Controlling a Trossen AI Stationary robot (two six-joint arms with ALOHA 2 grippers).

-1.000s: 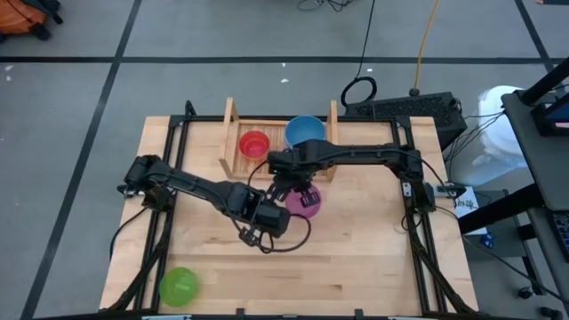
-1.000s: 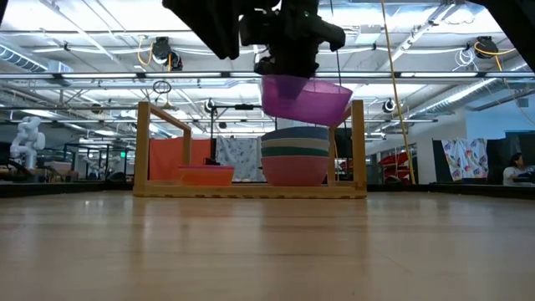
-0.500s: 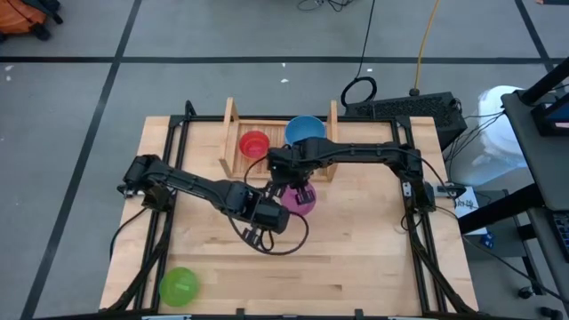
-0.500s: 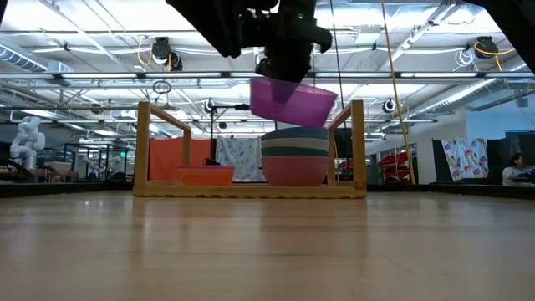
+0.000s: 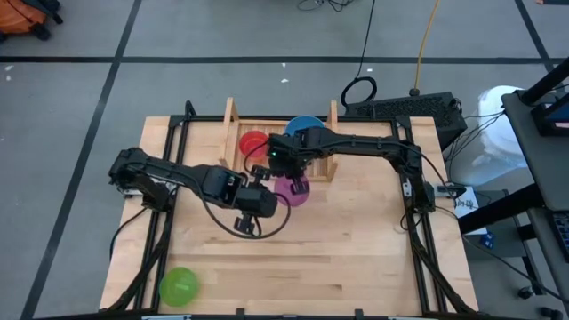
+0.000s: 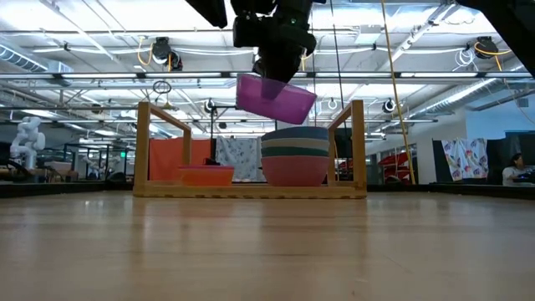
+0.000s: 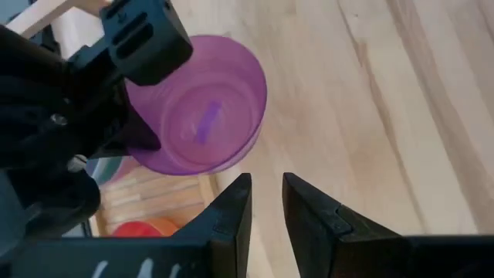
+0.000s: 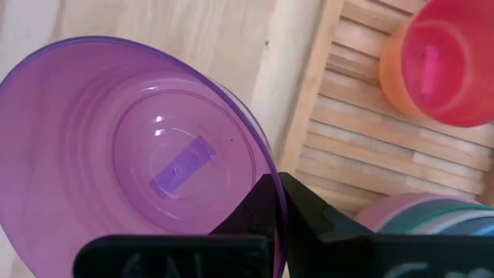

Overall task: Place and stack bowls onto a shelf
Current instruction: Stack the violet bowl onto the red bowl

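My right gripper (image 5: 286,169) is shut on a purple bowl (image 5: 293,191) and holds it in the air just in front of the light-wood shelf (image 5: 229,133). On the shelf's slats a red bowl (image 5: 254,142) sits in an orange one on the left. A stack topped by a blue bowl (image 5: 307,127) stands on the right, with teal and pink layers showing in the low view (image 6: 295,155). My left gripper (image 5: 252,209) is empty, its fingers nearly together (image 7: 266,208), on the near left of the purple bowl (image 7: 201,108). A green bowl (image 5: 178,286) rests near the table's front left corner. My right gripper pinches the purple bowl's rim (image 8: 272,174) on its shelf-facing side, one finger inside the bowl and one outside. The fingers come from above, pointing down. The bowl (image 6: 274,96) hangs below them, lifted clear of the table, open side up and tilted.
The shelf's two upright boards (image 6: 142,146) (image 6: 358,146) bound its slatted base (image 8: 363,139). A black frame (image 5: 169,178) runs round the tabletop. Bare wood lies between the shelf and the table's near edge.
My right gripper has carried the purple bowl toward the table's far edge and a little left, toward the shelf, keeping it lifted and tilted. My left gripper has risen a little, staying near the bowl.
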